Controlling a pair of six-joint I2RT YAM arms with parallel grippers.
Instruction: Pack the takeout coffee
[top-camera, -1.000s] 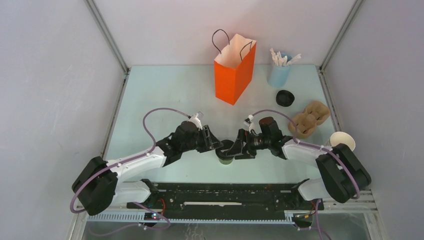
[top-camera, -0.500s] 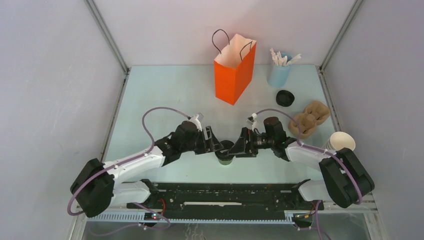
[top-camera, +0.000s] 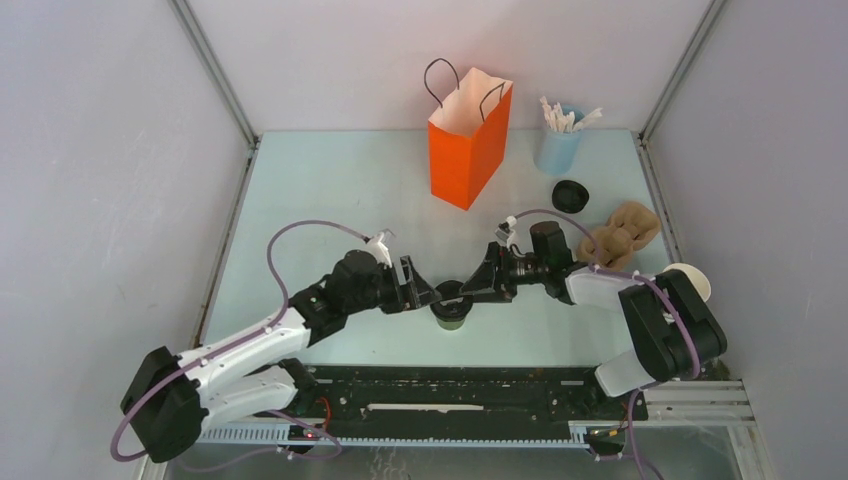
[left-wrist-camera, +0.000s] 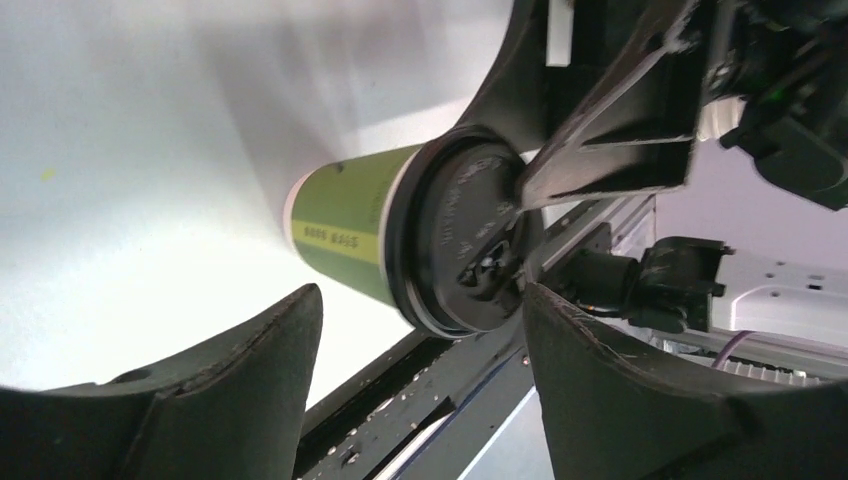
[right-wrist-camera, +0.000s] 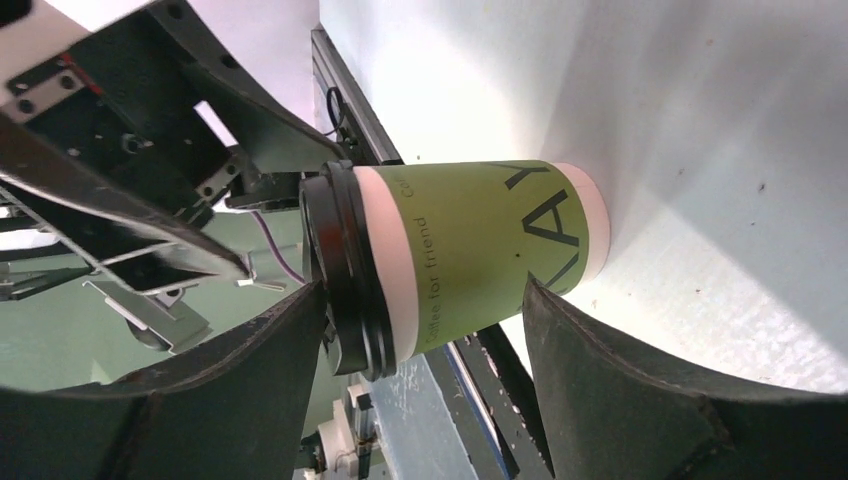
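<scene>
The takeout coffee (top-camera: 451, 306), an olive-green cup with a black lid, stands upright near the table's front edge. My left gripper (top-camera: 427, 297) is open just left of it. My right gripper (top-camera: 477, 290) is open just right of it. In the left wrist view the cup (left-wrist-camera: 350, 225) lies ahead of the open left gripper (left-wrist-camera: 422, 295), beyond its fingertips, and a right finger (left-wrist-camera: 610, 150) reaches the lid's edge. In the right wrist view the cup (right-wrist-camera: 480, 255) lies across the mouth of the open right gripper (right-wrist-camera: 425, 290). Neither gripper holds it.
The orange paper bag (top-camera: 468, 150) stands open at the back centre. The pale blue cup of white sticks (top-camera: 558, 148), a loose black lid (top-camera: 570, 196), a brown cup carrier (top-camera: 625, 232) and a lidless cup (top-camera: 688, 276) are at the right. A black rail (top-camera: 450, 385) runs along the near edge.
The left arm's elbow has swung out toward the near left corner. The right wrist has shifted slightly away from the near edge. The cup has not moved.
</scene>
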